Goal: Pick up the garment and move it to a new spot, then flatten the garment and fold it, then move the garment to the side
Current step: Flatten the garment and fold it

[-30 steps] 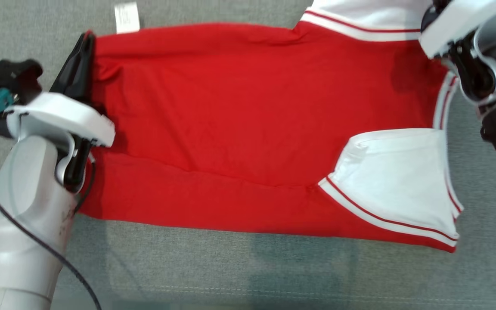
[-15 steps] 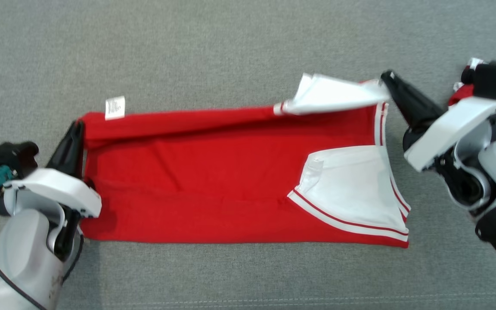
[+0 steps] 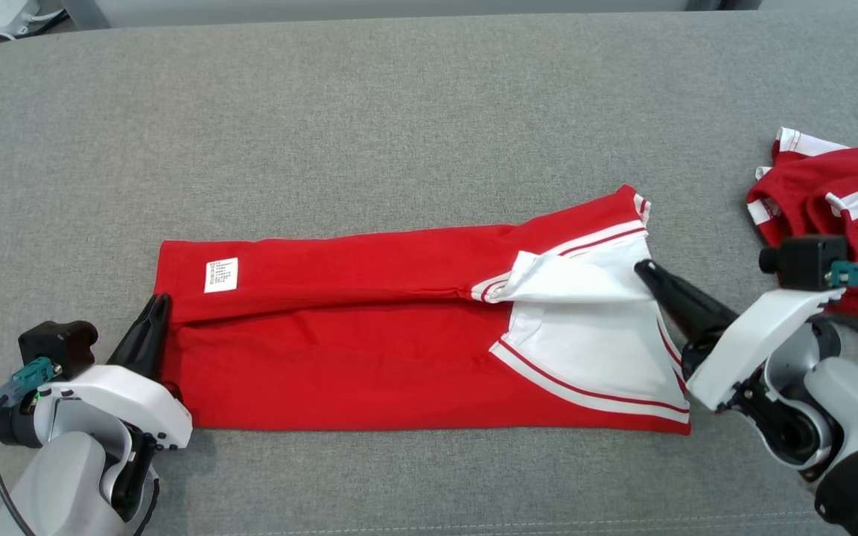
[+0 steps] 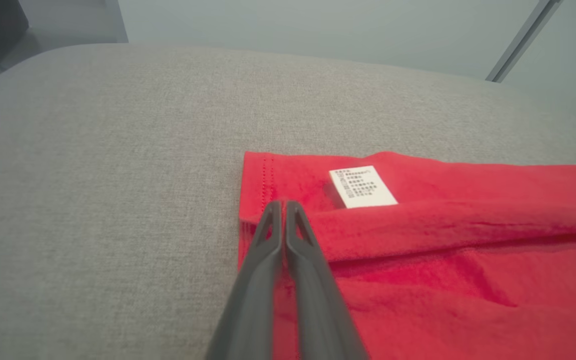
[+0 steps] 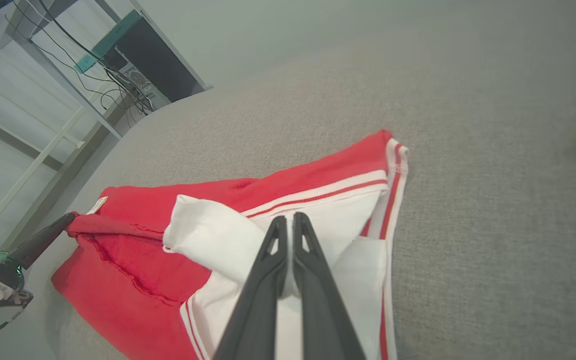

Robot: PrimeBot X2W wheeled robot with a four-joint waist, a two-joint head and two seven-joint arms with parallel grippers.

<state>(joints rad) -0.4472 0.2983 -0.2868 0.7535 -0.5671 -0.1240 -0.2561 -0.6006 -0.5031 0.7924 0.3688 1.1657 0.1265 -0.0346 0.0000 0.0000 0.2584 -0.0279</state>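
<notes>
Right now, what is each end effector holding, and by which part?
Both grip the red garment: left end effector its folded edge at the hem, right end effector the white sleeve.

1. The garment [image 3: 369, 372] carries a white label [image 3: 220, 275] whose print is too small to read.
2. The other red-and-white cloth [image 3: 839, 186] at the right runs off the head view's edge, partly behind the right wrist camera [image 3: 805, 262].

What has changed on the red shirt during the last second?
The left fingers and the right fingers have drawn the far edge of the red shirt toward the robot: the folded flap reaches further over, and the white sleeve now overlaps the near sleeve. Both stayed shut on the cloth; the bottom layer stayed flat. The head camera pulled back.
</notes>
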